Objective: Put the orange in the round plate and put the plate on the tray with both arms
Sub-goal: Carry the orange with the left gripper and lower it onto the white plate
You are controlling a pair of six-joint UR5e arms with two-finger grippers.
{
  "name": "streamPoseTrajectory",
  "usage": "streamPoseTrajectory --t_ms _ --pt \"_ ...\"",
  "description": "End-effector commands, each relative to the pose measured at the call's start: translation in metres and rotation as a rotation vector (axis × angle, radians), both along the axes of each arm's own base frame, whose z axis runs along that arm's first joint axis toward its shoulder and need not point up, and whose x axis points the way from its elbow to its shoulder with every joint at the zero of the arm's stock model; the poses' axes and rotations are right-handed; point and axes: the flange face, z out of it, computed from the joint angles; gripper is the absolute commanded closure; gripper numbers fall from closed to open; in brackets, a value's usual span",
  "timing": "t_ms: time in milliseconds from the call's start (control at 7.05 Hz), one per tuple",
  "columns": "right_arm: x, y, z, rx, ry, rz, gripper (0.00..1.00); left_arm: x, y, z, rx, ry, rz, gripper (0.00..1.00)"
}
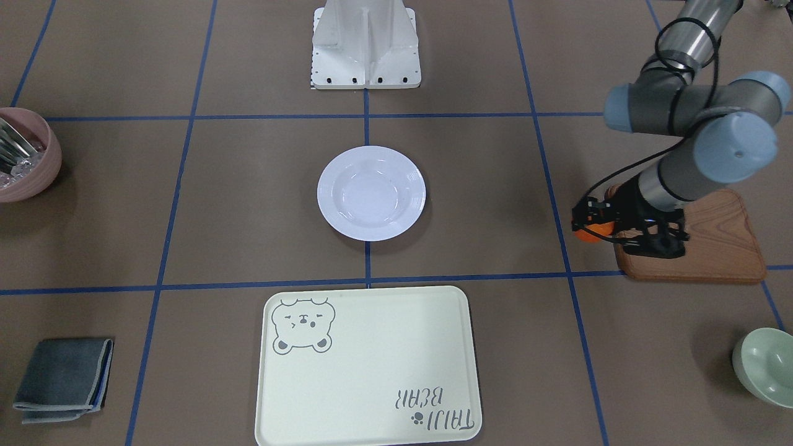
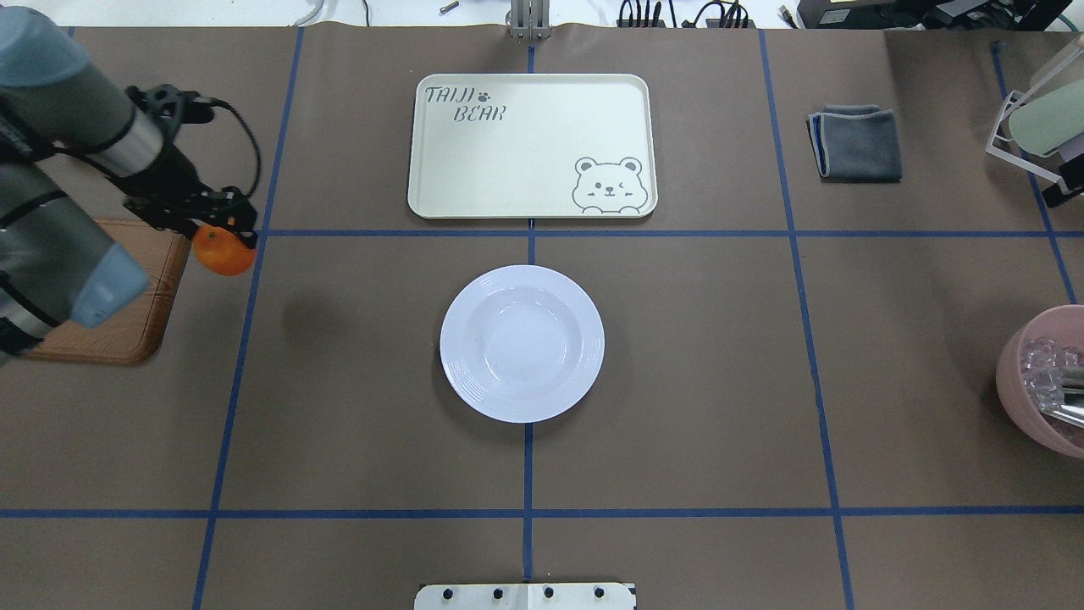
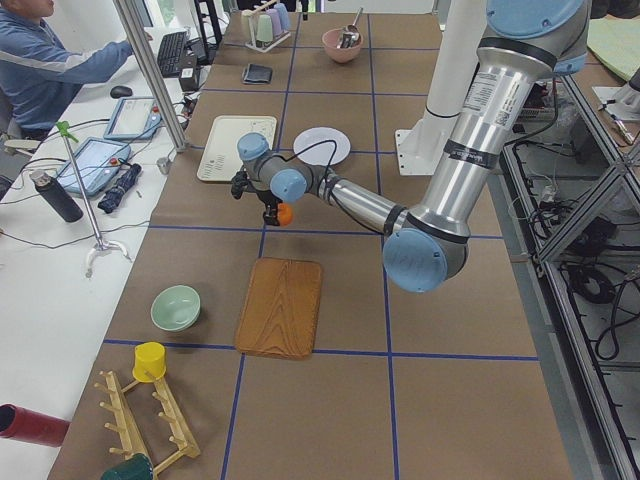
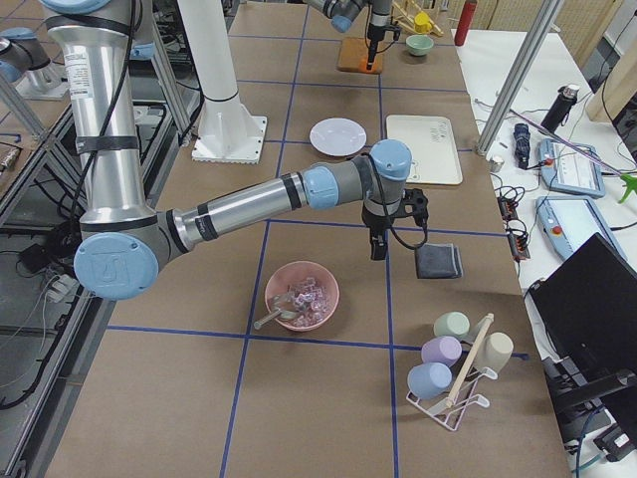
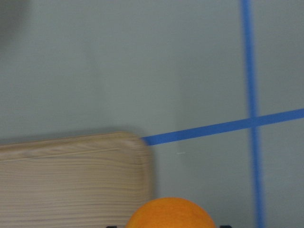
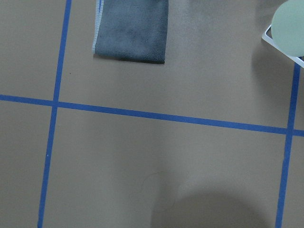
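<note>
Left end effector: the left end effector [image 2: 222, 240] is clenched on the orange [image 2: 224, 254]. Its black fingers press the fruit from two sides, and the fruit hangs between them.
Right end effector: the right end effector [image 4: 378, 244] shows clearly only in the side view from the robot's right. There it points down above the table [image 2: 720, 381], between the pink bowl [image 4: 302, 296] and the grey cloth [image 4: 438, 261]. It is released.
Orange: held clear of the table, just beside the corner of the wooden board [image 2: 127, 322] that lies toward the tray, near a crossing of blue tape lines. It is well apart from the plate. In the left wrist view only its top shows, at the bottom edge.
Round plate: the round plate [image 2: 522, 343] lies flat at the middle of the table, across a blue tape line, between the robot's base and the tray.
Tray: the tray [image 2: 529, 144] lies flat on the operators' side of the plate, near it but apart, with the bear drawing and the lettering facing up. One long side runs along a tape line.
Left arm: the left arm [image 2: 51, 229] comes in at the overhead view's left and bends over the wooden board.
Pink bowl: on the robot's right, holding clear pieces and a metal utensil.
Grey cloth: folded, to the robot's right of the tray.
Green bowl: the green bowl [image 1: 765, 365] stands on the robot's left, on the operators' side of the board.
</note>
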Motion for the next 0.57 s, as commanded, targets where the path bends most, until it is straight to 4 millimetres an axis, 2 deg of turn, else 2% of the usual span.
streamPoseTrajectory --t_ms 0,142,284,426 --pt "-0.012 0.000 -0.009 0.000 -0.008 -0.009 0.00 0.115 0.047 -0.108 -0.102 0.026 -0.076 1.00" --pt "-0.014 0.000 -0.008 -0.006 -0.007 -0.009 0.00 0.142 0.056 -0.168 -0.139 0.033 -0.086 1.00" --pt "-0.016 0.000 -0.009 0.000 -0.010 -0.014 0.00 0.175 0.078 -0.207 -0.139 0.014 -0.104 1.00" --pt "-0.018 0.000 -0.009 -0.009 -0.042 -0.010 0.00 0.203 0.100 -0.231 -0.132 0.017 -0.110 1.00"
